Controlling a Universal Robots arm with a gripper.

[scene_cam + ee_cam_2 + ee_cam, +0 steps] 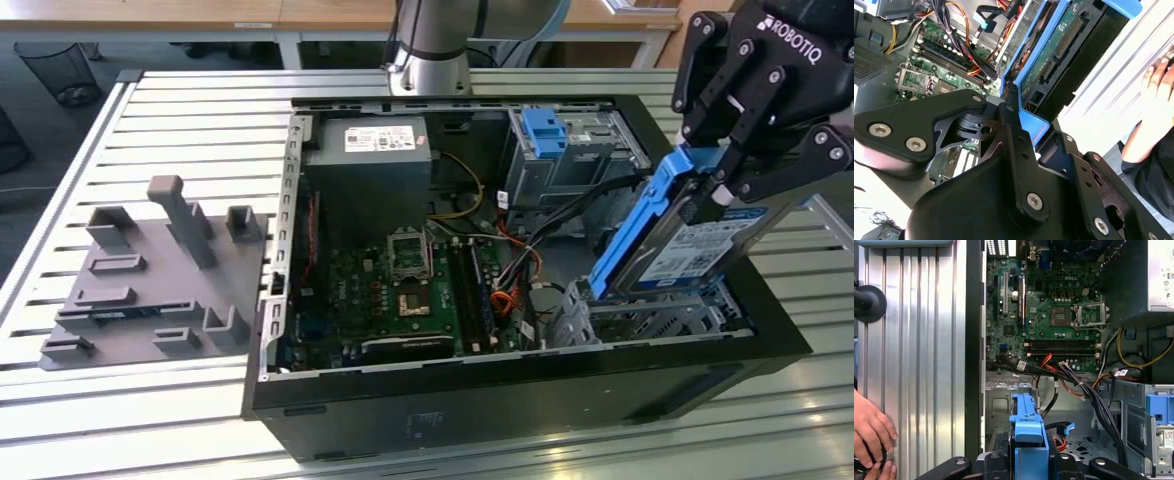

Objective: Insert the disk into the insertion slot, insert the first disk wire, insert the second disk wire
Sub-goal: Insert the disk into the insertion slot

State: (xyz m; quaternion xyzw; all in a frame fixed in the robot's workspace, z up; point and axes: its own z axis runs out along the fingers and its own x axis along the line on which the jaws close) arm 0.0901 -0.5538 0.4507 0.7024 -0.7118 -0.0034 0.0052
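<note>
You have one gripper [742, 186], and its two black fingers are closed onto the upper end of the one disk [694, 250], pinching the blue carrier that frames it. In the exterior view the disk hangs steeply tilted at the exterior view's right side of the open computer case [534, 405], label side showing. Its lower end is down at the one insertion slot [657, 318], the low perforated silver cage. You cannot tell whether the disk touches that cage. In the second wrist view the disk's green circuit-board face shows inside the blue frame. Behind the slot stands one taller grey cage [577, 165] carrying one blue tab [545, 133], well apart from the gripper. Inside the case you also have one motherboard [400, 290], lying flat, and one grey power supply [367, 165] with a white label. A bundle of black and orange cables [523, 245] runs loose between the motherboard and the two cages; the strands are too tangled to count. The case sits on one slatted metal table [174, 110]. One grey fixture plate [147, 290] with upright posts lies on the table at the exterior view's left, apart from the case. In the first wrist view a person's hand [869, 424] rests on the table slats just outside the case wall.
</note>
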